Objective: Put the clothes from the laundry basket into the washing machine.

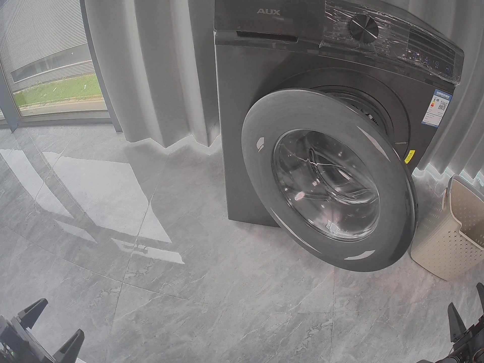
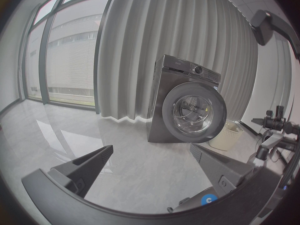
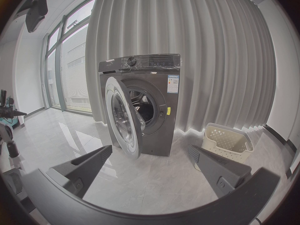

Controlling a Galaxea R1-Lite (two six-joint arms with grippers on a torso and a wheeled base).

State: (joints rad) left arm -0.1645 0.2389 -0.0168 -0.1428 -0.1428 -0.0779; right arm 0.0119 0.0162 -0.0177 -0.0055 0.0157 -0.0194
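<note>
Grey metal washing machine [image 1: 262, 127] stands by the curtain [image 1: 151, 51], its round door [image 1: 327, 177] swung wide open. Just beside the door sits the cream laundry basket [image 1: 448, 243]; I cannot tell if clothes are inside. Down low, the left gripper [image 1: 58, 319] and right gripper [image 1: 466, 298] hang with fingers spread, holding nothing. An arm could bump that door while reaching. A sticker [image 1: 436, 108] and yellow tag [image 1: 409, 156] have tiny print.
</note>
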